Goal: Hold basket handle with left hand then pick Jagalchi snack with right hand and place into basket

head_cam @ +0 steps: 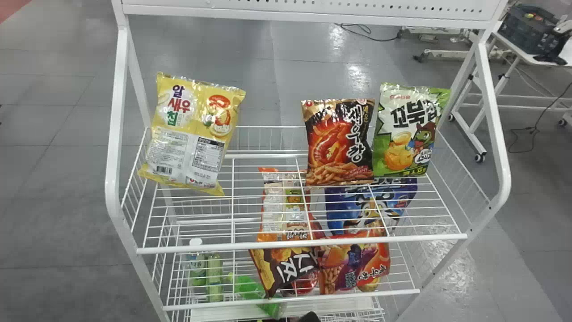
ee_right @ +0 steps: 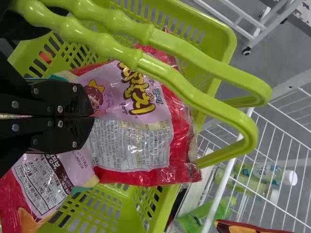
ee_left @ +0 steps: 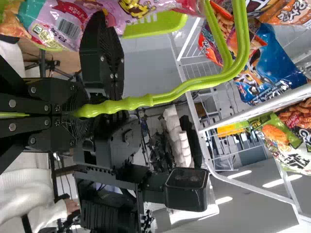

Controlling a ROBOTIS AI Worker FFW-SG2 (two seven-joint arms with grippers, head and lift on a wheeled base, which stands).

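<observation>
White metal wire rack (head_cam: 304, 245): upper tier bears a yellow snack bag (head_cam: 192, 134) at left; at right, a black-and-orange snack bag (head_cam: 339, 143) just beside a green-and-white snack bag (head_cam: 402, 129). Below: blue snack bag (head_cam: 339, 214), dark brown snack bag (head_cam: 272, 268), green plastic bottle (head_cam: 248, 286). Behind, right: white wheeled table (head_cam: 518, 50) carrying a dark crate (head_cam: 527, 29).

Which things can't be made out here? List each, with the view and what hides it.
Head view: the rest of a black object, cut off by the bottom edge.
Left wrist view: most of the lime-green plastic basket, cut off by the top edge.
Right wrist view: part of the pink-and-red snack bag, behind the black right gripper, which also hides whether it grips that bag.
</observation>
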